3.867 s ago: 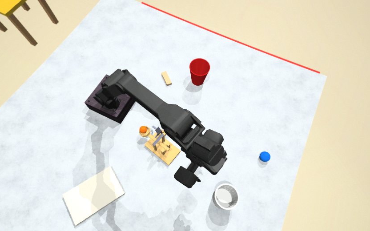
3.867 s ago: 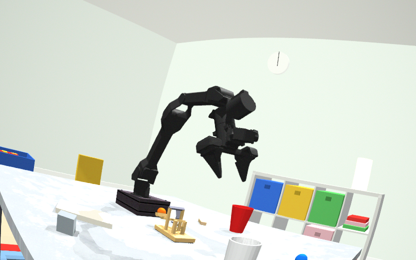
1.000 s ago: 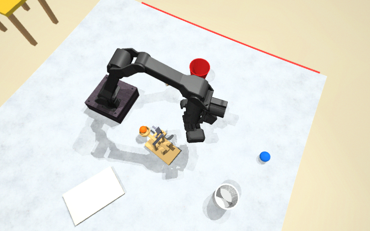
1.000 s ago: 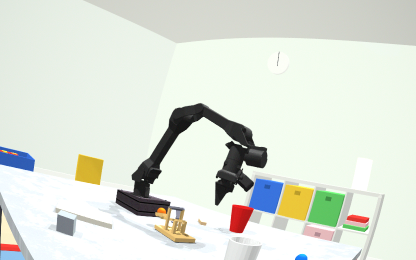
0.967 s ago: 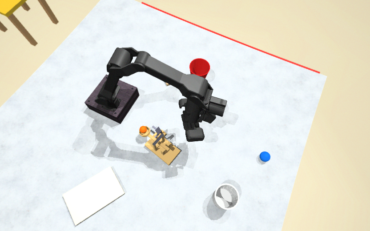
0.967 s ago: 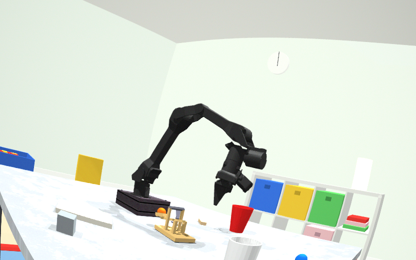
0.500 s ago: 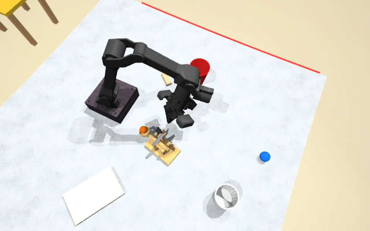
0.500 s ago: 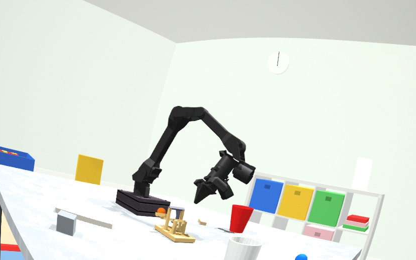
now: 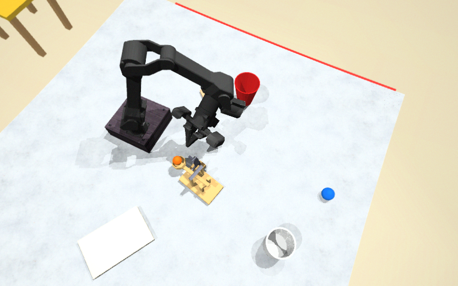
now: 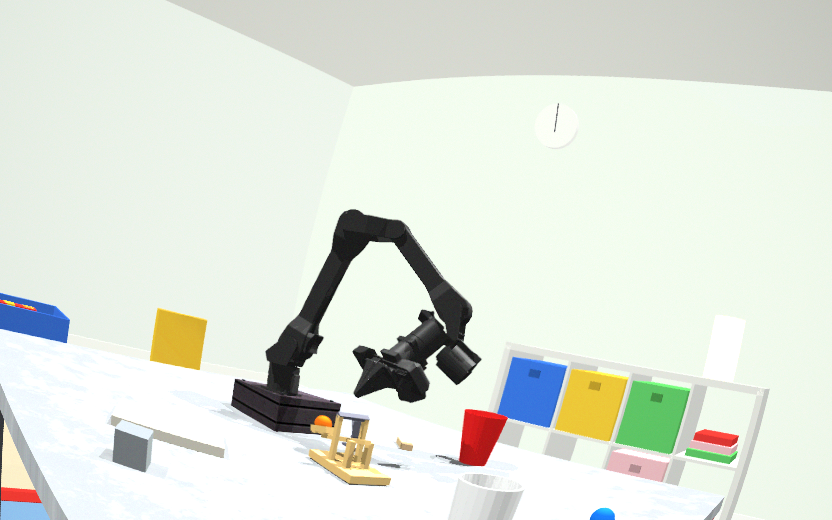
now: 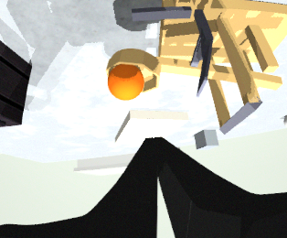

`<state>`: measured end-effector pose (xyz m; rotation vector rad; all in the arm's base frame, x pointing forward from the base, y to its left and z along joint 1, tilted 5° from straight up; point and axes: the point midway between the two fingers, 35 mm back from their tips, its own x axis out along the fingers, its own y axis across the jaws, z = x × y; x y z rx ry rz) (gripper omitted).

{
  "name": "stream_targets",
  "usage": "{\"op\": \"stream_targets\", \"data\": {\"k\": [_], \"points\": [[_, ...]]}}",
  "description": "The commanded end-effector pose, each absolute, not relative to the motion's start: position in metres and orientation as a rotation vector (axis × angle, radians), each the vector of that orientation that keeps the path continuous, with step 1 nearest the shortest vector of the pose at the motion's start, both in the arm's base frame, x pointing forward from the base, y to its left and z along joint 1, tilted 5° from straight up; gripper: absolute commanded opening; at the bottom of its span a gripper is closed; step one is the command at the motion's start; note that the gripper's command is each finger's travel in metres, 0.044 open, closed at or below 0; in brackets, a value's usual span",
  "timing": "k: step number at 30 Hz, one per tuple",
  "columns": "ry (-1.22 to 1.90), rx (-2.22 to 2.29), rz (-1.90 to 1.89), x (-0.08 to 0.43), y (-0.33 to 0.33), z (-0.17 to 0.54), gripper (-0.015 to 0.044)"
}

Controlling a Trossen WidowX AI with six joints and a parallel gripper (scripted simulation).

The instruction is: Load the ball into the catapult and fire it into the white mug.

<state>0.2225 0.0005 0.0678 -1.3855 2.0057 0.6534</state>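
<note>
The orange ball (image 9: 176, 160) (image 10: 323, 421) (image 11: 125, 84) sits in the cup at the end of the throwing arm of the wooden catapult (image 9: 213, 189) (image 10: 367, 479) (image 11: 272, 19). The catapult stands on the table, its cup end toward the robot base. The white mug (image 9: 268, 246) (image 10: 485, 501) stands upright, with its opening up, at the lower right in the top view. My gripper (image 9: 187, 145) (image 10: 356, 394) (image 11: 154, 145) is shut and empty. It hangs tilted above the table, higher than the catapult and near its cup end.
A red cup (image 9: 247, 85) (image 10: 480, 437) stands behind my wrist. A blue ball (image 9: 328, 193) (image 10: 602, 514) lies beyond the mug. A white flat board (image 9: 116, 242) (image 10: 167, 435) (image 11: 155, 115) lies on the table, with a grey block (image 10: 132, 446) (image 11: 207, 139) near it. A small wooden block (image 10: 404, 444) lies behind the catapult.
</note>
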Motion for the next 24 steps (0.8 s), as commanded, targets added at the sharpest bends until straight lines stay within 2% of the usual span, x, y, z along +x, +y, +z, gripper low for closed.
{"op": "stream_targets", "data": {"k": [1,24], "points": [[2.004,-1.404,0.658,0.221,-0.001,0.069,0.0000],[2.004,-1.404,0.659,0.221,0.003,0.032,0.0000]]}}
